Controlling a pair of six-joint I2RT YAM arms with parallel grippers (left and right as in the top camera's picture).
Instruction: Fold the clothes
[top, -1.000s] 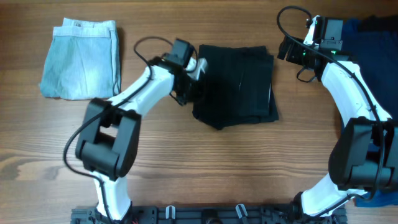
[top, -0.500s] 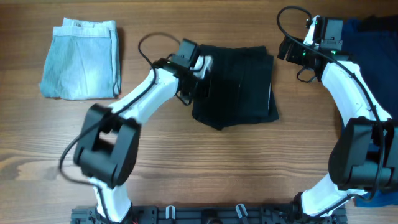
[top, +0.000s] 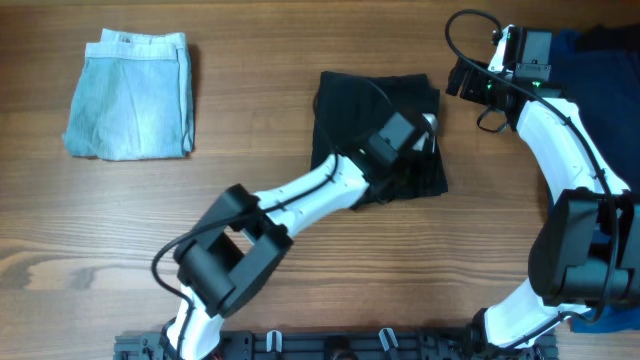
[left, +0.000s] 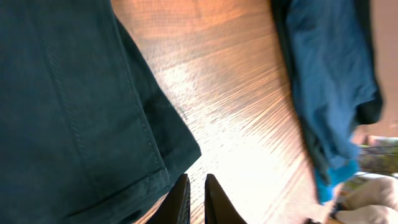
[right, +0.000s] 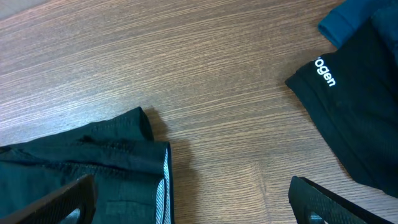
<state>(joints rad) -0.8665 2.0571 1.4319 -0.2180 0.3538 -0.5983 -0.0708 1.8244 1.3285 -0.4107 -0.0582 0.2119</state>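
Black garment (top: 350, 110) lay folded mid-worktop (top: 300, 250). Left hand (top: 427, 127) hovered at its right edge, fingers pinched nearly together, nothing gripped. Right hand (top: 458, 82) hung just off garment's top-right corner, spread wide, empty. Pale-blue folded garment (top: 130, 95) far left.

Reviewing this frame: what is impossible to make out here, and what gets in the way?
- Clothes pile, overhead: cut off by the right edge, so the pieces cannot be counted.
- Left hand, overhead: its own wrist covers the fingers.
- White print, right wrist: it breaks off at the fabric's edge, and only "ogen" reads.
- Black garment, overhead: the left arm lies across its lower part.
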